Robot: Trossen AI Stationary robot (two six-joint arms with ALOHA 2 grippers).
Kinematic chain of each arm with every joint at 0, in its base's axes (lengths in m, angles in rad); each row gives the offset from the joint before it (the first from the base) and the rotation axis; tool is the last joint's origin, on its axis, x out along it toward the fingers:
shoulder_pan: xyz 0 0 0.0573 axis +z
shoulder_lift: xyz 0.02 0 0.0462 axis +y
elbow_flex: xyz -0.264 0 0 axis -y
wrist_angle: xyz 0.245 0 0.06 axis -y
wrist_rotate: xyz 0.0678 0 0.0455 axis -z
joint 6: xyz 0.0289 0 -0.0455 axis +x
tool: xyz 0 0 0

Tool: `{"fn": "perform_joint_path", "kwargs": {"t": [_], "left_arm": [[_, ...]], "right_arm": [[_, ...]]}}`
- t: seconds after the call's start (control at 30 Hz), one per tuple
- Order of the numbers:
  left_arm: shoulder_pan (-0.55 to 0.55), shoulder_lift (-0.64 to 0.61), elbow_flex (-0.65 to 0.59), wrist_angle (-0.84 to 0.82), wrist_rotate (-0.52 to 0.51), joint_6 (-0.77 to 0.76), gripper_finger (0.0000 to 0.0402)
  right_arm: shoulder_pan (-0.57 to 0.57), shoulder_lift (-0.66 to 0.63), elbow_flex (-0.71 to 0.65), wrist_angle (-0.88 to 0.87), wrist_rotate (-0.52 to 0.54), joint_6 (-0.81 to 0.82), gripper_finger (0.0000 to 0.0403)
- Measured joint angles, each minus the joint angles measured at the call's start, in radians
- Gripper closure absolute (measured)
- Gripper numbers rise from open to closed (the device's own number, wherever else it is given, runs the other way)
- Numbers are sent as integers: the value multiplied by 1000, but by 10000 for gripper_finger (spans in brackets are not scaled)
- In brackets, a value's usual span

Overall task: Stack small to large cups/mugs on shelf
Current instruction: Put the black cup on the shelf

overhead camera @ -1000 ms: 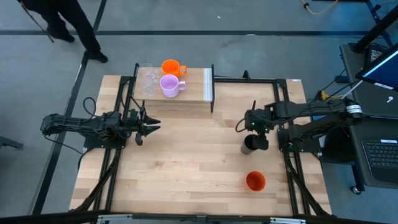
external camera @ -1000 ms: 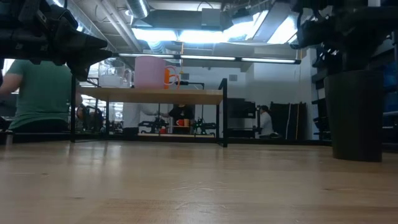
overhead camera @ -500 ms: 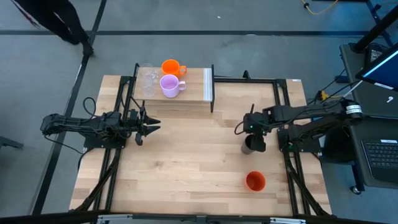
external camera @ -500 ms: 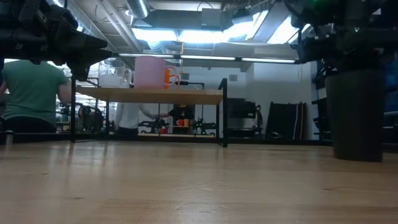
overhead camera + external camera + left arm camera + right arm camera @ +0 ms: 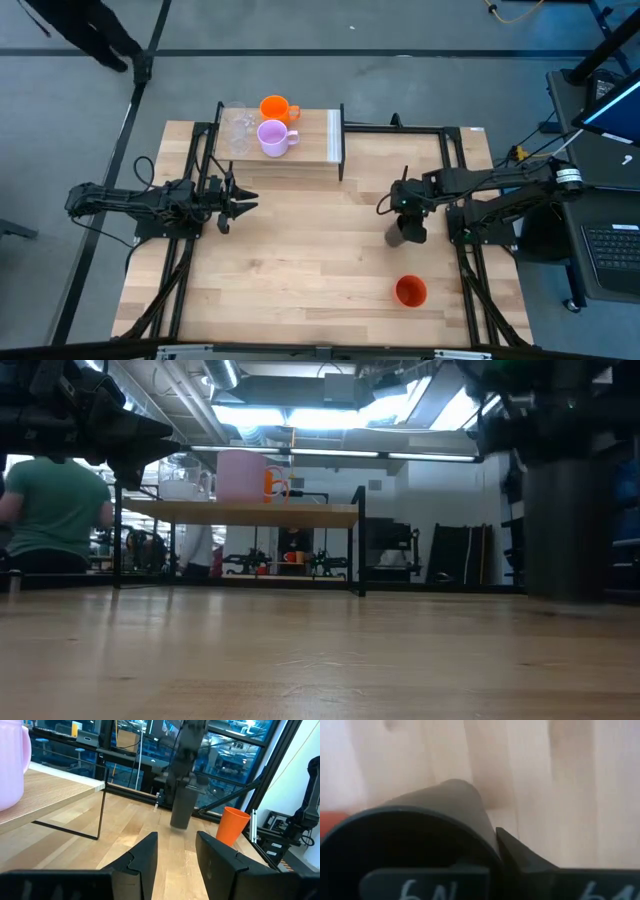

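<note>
A black tumbler (image 5: 397, 236) hangs just above the table's right half, with my right gripper (image 5: 406, 220) shut on its rim; in the low view the tumbler (image 5: 560, 530) is blurred. A red-orange cup (image 5: 410, 291) stands on the table nearer the front. On the shelf (image 5: 318, 140) at the far side stand two clear glasses (image 5: 235, 128), an orange mug (image 5: 273, 107) and a lilac mug (image 5: 272, 137). My left gripper (image 5: 245, 207) waits open at the table's left, in front of the shelf, with nothing between its fingers. My right gripper holds the tumbler by its rim (image 5: 487, 842), one finger inside the tumbler and one finger (image 5: 520, 860) outside against the wall. The fingers come from above, pointing down. The tumbler hangs roughly upright below them, its base a little clear of the table.
The shelf stands on thin black legs (image 5: 361, 540) with open room beneath. Bare tabletop (image 5: 300, 260) lies between the two arms. A person in a green shirt (image 5: 55, 510) stands beyond the table's left.
My right gripper has come down on the black tumbler's rim and taken hold of it. The tumbler, which stood on the table, has risen a little off it and shifted slightly toward the table's left.
</note>
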Motion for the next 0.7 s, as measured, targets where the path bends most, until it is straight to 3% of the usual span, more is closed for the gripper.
{"fn": "perform_joint_path", "kwargs": {"t": [0.33, 0.7], "left_arm": [[0, 0, 0, 0, 0, 0, 274], [0, 0, 0, 0, 0, 0, 274]], "right_arm": [[-76, 50, 595, -174, 136, 4, 399], [-231, 449, 1254, -374, 130, -266, 399]]}}
